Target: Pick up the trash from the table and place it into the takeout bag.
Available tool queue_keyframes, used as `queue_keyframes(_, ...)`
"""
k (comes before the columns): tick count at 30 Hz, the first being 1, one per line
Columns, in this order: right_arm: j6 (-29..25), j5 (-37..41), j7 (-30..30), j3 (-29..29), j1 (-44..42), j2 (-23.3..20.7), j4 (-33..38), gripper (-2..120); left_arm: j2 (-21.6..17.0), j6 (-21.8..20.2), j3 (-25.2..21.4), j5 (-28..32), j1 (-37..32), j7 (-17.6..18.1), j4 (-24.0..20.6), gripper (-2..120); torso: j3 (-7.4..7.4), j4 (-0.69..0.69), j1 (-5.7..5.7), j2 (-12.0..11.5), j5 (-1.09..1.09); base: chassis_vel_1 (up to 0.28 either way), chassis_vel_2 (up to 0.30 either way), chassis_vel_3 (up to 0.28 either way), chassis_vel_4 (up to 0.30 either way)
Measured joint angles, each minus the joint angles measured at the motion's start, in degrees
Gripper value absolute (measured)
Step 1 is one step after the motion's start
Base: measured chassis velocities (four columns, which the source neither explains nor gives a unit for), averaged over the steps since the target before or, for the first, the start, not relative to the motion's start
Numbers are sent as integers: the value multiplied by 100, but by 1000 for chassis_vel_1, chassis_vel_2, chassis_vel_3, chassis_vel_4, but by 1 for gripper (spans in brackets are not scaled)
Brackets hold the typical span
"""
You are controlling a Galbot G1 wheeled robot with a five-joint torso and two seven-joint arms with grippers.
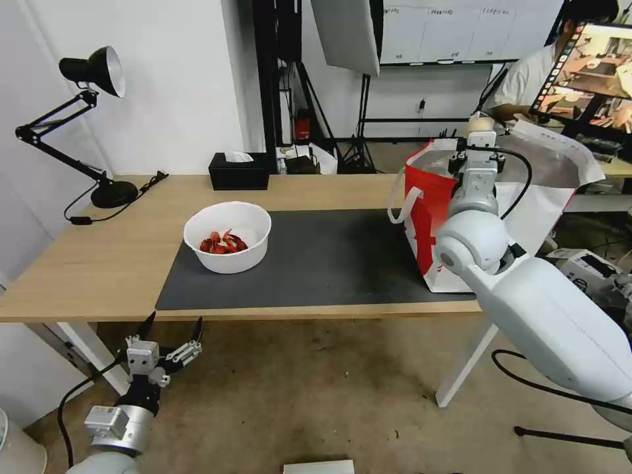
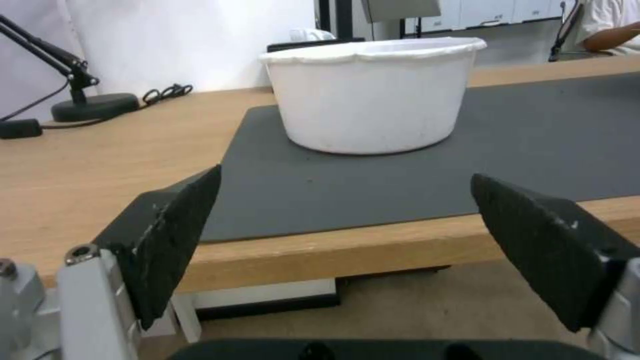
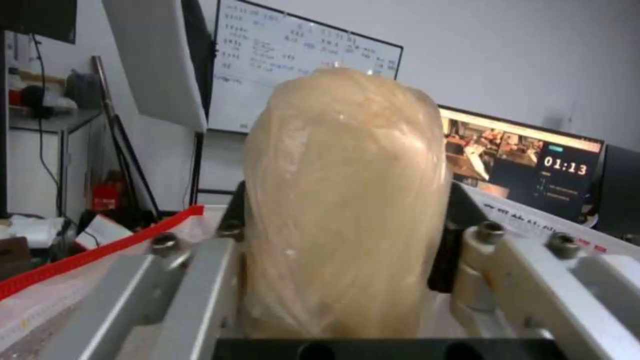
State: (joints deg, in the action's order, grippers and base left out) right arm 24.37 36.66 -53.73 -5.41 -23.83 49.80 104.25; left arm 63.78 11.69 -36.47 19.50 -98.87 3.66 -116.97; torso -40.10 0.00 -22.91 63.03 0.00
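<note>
My right gripper (image 1: 481, 129) clamps 1 beige ball (image 3: 343, 200) over red-and-white foil-lined takeout bag (image 1: 428, 217). Left gripper (image 1: 172, 327) wide open, empty, below tabletop (image 1: 99, 263) edge. 1 white round bowl (image 1: 228, 237) w/ red scraps on mat.

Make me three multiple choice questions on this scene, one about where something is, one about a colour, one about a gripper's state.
1. Where does the white round bowl of red shellfish scraps stand?
A. on the dark grey rectangular mat
B. on the bare wood
C. inside the bag

2. What colour is the ball that the right gripper holds?
A. blue
B. beige
C. black

3. How is the left gripper, below the light-wood table edge?
A. shut on the bowl
B. shut on nothing
C. open

Answers: 1 A, the bowl sits at the mat's left end. 2 B, the right wrist view shows a beige ball between the jaws, over the red-and-white takeout bag. 3 C, the jaws stand wide apart with nothing between them.
</note>
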Motion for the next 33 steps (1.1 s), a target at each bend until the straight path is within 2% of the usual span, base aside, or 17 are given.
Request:
queue_keyframes(2,1,9,0,5,-5,-7,3,48,-2,-5,0,0,-1,0,-7,100,0,0,0,0,0,0,0,0,0)
queue_keyframes(5,3,51,4,29,-48,-30,39,65,-5,-55,-1,0,-10,0,-43,100,0,0,0,0,0,0,0,0,0)
queue_keyframes(6,3,51,4,29,-48,-30,39,65,-5,-55,-1,0,-10,0,-43,100,0,0,0,0,0,0,0,0,0)
queue_keyframes(8,3,75,10,37,-98,-40,73,76,-6,-67,-3,-1,-27,1,-62,100,0,0,0,0,0,0,0,0,0)
queue_keyframes(10,3,82,14,39,-117,-41,87,78,-6,-70,-7,-2,-36,1,-68,100,0,0,0,0,0,0,0,0,0)
queue_keyframes(15,3,123,28,59,-185,-41,142,98,-8,-77,-41,-5,-76,4,-98,100,0,0,0,0,0,0,0,0,0)
queue_keyframes(29,-86,272,157,123,-246,-90,368,100,-14,-125,-131,-1,-153,9,-190,100,0,0,0,0,0,0,0,0,0)
queue_keyframes(32,-561,532,810,303,-463,-277,700,100,-13,-142,-135,4,-156,5,-208,100,0,1,0,0,-1,0,0,0,0)
queue_keyframes(33,-561,532,810,303,-463,-277,700,100,-13,-142,-135,4,-156,5,-208,100,0,1,0,0,-1,0,0,0,0)
